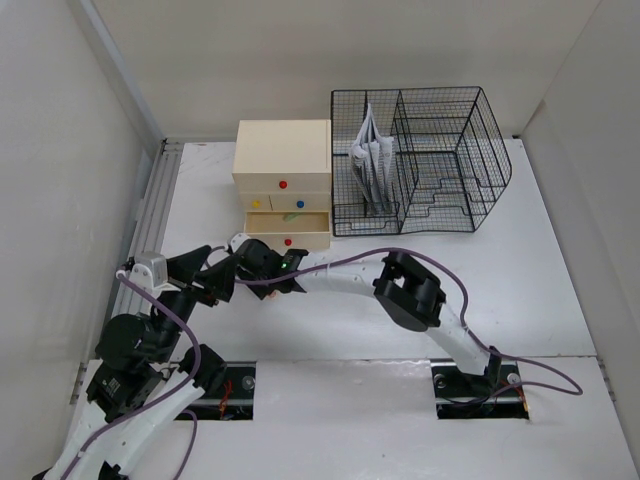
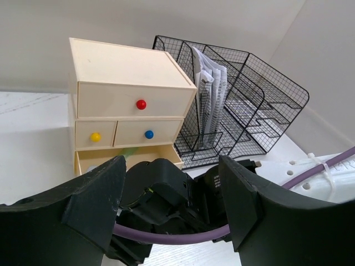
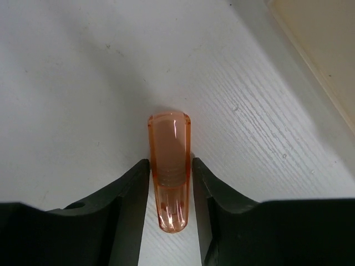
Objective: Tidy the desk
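– While the right tool [image 3: 169, 166] is pinching that small see-through orange cap [image 3: 169, 138], where is it hanging?
– It is hanging low over the table [image 1: 520, 270], just in front of the cream drawer box [image 1: 283, 150]. Its two black fingers [image 3: 130, 194] are pressing the cap from both sides, and the rounded end of the cap is pointing back toward the wrist. I cannot tell whether the cap is touching the white surface.
– And the left tool [image 2: 169, 194]?
– Its fingers are standing wide apart and are holding nothing. It is pointing toward the drawer box, close behind the right wrist, and a purple cable [image 2: 166, 235] is running across the gap between them.
– How is the drawer box looking?
– Its bottom drawer [image 1: 290, 228] is standing pulled out. The three drawers above it are sitting shut.
– What is standing beside it?
– A black wire rack [image 1: 430, 160] is standing just to the right of it, and papers [image 1: 372, 160] are standing upright in its left compartment.
– And the table itself?
– It is stretching wide and white under everything, with grey rails [image 1: 150, 210] running along its left edge.
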You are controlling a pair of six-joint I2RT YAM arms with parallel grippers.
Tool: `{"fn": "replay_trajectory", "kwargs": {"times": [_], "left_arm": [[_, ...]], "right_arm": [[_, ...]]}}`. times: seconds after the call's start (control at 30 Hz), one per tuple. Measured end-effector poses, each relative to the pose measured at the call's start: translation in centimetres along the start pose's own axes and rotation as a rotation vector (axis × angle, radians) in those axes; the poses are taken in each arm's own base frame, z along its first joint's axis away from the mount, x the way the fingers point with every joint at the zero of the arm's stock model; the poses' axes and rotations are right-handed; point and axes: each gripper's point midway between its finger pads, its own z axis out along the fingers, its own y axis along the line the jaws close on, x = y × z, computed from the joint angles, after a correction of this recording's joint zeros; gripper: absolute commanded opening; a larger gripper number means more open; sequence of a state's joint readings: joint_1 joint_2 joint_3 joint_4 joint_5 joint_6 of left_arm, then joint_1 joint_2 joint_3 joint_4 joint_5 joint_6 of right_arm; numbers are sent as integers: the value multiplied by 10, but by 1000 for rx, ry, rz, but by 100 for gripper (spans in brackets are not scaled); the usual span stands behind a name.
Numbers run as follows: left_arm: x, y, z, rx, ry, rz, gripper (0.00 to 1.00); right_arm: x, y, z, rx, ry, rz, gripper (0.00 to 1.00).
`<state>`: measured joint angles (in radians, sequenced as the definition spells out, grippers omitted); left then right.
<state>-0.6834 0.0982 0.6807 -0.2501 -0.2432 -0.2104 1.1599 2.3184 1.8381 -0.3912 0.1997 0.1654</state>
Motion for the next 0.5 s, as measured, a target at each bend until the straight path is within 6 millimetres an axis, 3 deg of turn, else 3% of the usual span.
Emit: {"fn": "replay_trajectory", "kwargs": {"times": [0.03,0.1,0.13,0.17,0.2,0.37,0.5], "left_arm": [[0,0,0,0,0,0,65],[0,0,0,0,0,0,65],[0,0,0,0,0,0,65],[0,0,0,0,0,0,65],[0,0,0,0,0,0,65],[0,0,0,1,-1,0,65],[-1,0,-1,2,-6,-2,65]], "right_arm": [[0,0,0,0,0,-1,39],[0,1,0,-6,1,-3,23],[0,2,0,-12,2,-6,10],[0,3,0,-18,3,-5,10],[0,4,0,-27,4,-10,2],[1,7,-2,-54,13,-64,0],[-6,8,-12,-101,22,-227,0]]}}
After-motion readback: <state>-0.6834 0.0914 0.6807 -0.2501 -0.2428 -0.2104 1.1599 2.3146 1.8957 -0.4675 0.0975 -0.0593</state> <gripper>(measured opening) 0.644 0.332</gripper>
